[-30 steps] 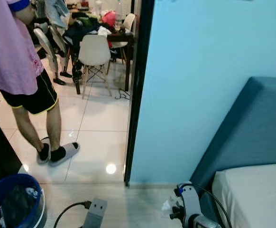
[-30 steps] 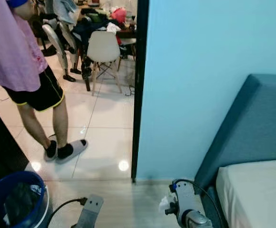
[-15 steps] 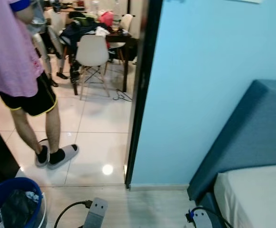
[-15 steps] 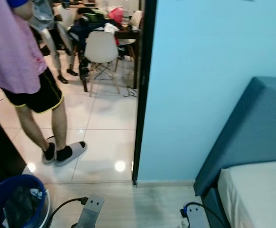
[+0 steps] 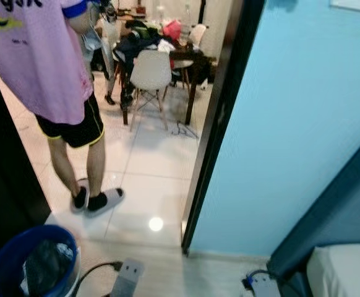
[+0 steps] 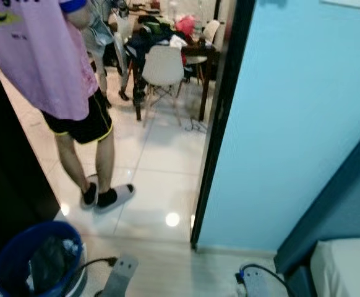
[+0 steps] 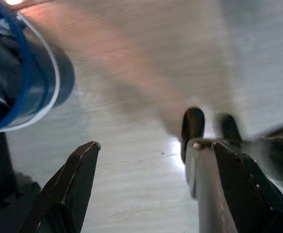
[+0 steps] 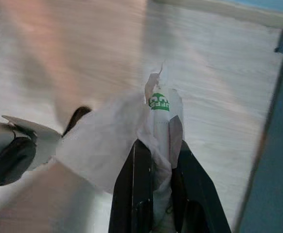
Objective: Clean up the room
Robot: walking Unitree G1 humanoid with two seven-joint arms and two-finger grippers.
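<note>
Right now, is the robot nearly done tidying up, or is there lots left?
Partly there. The right end effector is shut on a crumpled white wrapper with green print, so one piece of litter is picked up. The blue bin on the robot's left already has trash in its dark liner. Left to do: get the wrapper into that bin. The left end effector is open, holding nothing, near the bin. A person stands in the doorway.

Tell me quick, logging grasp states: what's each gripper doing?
Left gripper: open, holding nothing.
Right gripper: shut on a crumpled white wrapper.
</note>
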